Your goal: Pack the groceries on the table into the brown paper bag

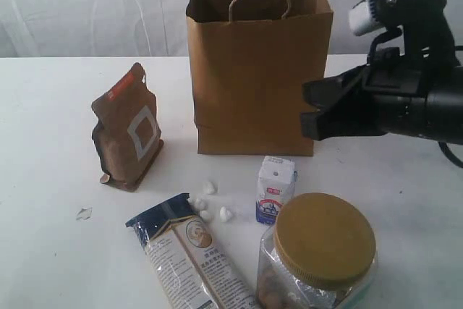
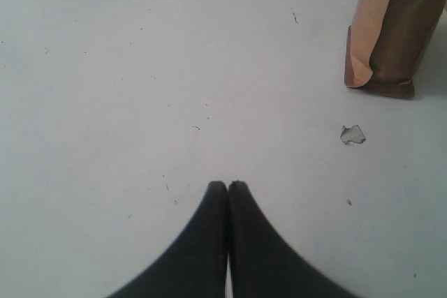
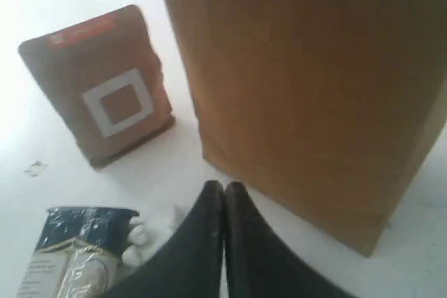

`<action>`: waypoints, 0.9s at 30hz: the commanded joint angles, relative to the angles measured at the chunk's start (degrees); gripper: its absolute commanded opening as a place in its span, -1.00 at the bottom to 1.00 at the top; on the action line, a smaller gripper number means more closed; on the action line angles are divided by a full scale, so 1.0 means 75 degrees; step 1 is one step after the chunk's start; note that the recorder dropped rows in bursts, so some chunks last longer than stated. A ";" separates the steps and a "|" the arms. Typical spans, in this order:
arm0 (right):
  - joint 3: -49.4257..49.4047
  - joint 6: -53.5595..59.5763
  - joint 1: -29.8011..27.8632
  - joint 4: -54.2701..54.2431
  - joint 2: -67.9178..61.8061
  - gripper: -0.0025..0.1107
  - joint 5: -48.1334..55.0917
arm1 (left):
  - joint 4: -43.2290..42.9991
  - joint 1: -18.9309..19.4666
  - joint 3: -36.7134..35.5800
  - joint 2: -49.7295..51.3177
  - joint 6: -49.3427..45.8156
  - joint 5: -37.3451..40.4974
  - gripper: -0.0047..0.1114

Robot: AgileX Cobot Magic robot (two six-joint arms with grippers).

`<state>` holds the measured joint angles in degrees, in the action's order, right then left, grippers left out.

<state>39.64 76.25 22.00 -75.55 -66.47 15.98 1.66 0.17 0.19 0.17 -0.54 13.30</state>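
The brown paper bag (image 1: 253,70) stands upright and open-topped at the back middle of the table (image 1: 43,142). Left of it stands a brown red-labelled pouch (image 1: 126,132). In front lie small white lumps (image 1: 210,204), a blue-topped noodle packet (image 1: 192,258), a small white-blue carton (image 1: 275,188) and a tan-lidded clear jar (image 1: 318,258). My right gripper (image 1: 309,110) hovers by the bag's right side, shut and empty; its wrist view shows the gripper (image 3: 224,185) before the bag (image 3: 314,82). My left gripper (image 2: 228,185) is shut over bare table, near the pouch (image 2: 391,33).
A small pale flat scrap (image 1: 84,213) lies on the table in front of the pouch, also seen as the scrap (image 2: 353,134) in the left wrist view. A white curtain hangs behind the table. The right arm's black body fills the right edge.
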 commanded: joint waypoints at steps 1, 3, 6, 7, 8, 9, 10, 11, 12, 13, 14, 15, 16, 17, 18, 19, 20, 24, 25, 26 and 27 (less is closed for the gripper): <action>0.0037 -0.2116 0.0192 0.2479 -0.0555 -0.96 -0.0306 | -0.0003 -0.0043 -0.0025 -0.0023 0.0072 0.0002 -0.92; 0.0139 -0.3465 0.0191 0.3909 -0.0622 -0.96 -0.0459 | -0.0003 -0.0043 -0.0025 -0.0023 0.0072 0.0002 -0.92; 0.0300 -0.5938 0.0191 0.6516 -0.0605 -0.96 -0.0270 | -0.0003 -0.0043 -0.0025 -0.0023 0.0072 0.0002 -0.92; 0.0340 -0.6826 0.0176 0.7527 -0.0605 -0.96 -0.0039 | -0.0003 -0.0043 -0.0025 -0.0023 0.0072 0.0002 -0.92; 0.0371 -0.7534 0.0176 0.8383 -0.0605 -0.96 0.0270 | -0.0003 -0.0043 -0.0025 -0.0023 0.0072 0.0002 -0.92; 0.0416 -0.8481 0.0176 0.9465 -0.0642 -0.96 0.0716 | -0.0003 -0.0043 -0.0025 -0.0023 0.0072 0.0002 -0.92; 0.0424 -0.9434 0.0176 1.0485 -0.0687 -0.96 0.1253 | -0.0003 -0.0043 -0.0025 -0.0023 0.0072 0.0002 -0.92; 0.0424 -1.0166 0.0176 1.1204 -0.0752 -0.96 0.1732 | -0.0003 -0.0043 -0.0025 -0.0023 0.0072 0.0002 -0.92; 0.0424 -1.0880 0.0176 1.1913 -0.0771 -0.96 0.2374 | -0.0003 -0.0043 -0.0025 -0.0023 0.0072 0.0002 -0.92; 0.0424 -1.1364 0.0176 1.2260 -0.0771 -0.96 0.2892 | -0.0003 -0.0043 -0.0025 -0.0023 0.0072 0.0002 -0.92; 0.0431 -1.1413 0.0176 1.2248 -0.0726 -0.96 0.3179 | -0.0003 -0.0043 -0.0025 -0.0023 0.0072 0.0002 -0.92; 0.0485 -1.1177 0.0210 1.2019 -0.0634 -0.96 0.3416 | -0.0003 -0.0043 -0.0025 -0.0023 0.0072 0.0002 -0.92; 0.0555 -1.0725 0.0305 1.1664 -0.0502 -0.96 0.3566 | -0.0003 -0.0043 -0.0025 -0.0023 0.0072 0.0002 -0.92; 0.0629 -1.0216 0.0427 1.1234 -0.0340 -0.96 0.3596 | -0.0003 -0.0043 -0.0025 -0.0023 0.0072 0.0002 -0.92; 0.0754 -0.9825 0.0571 1.0804 -0.0197 -0.96 0.3576 | -0.0003 -0.0043 -0.0025 -0.0023 0.0072 0.0002 -0.92; 0.0902 -0.9558 0.0741 1.0422 -0.0022 -0.96 0.3534 | -0.0003 -0.0043 -0.0025 -0.0023 0.0072 0.0002 -0.92; 0.1074 -0.9379 0.0935 1.0073 0.0124 -0.96 0.3468 | -0.0003 -0.0043 -0.0025 -0.0023 0.0072 0.0002 -0.92; 0.1665 -0.9023 0.1751 0.9221 0.0222 -0.96 0.3415 | -0.0003 -0.0043 -0.0025 -0.0023 0.0072 0.0002 -0.92; 0.1767 -0.8749 0.1994 0.8838 0.0145 -0.96 0.3399 | -0.0003 -0.0043 -0.0025 -0.0023 0.0072 0.0002 -0.92; 0.1808 -0.8389 0.2240 0.8359 0.0028 -0.96 0.3399 | -0.0003 -0.0043 -0.0025 -0.0023 0.0072 0.0002 -0.92; 0.1808 -0.8009 0.2428 0.7817 -0.0088 -0.96 0.3447 | -0.0003 -0.0043 -0.0025 -0.0023 0.0072 0.0002 -0.92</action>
<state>52.40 9.57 36.16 -8.07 -65.41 41.41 1.66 0.17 0.19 0.17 -0.54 13.30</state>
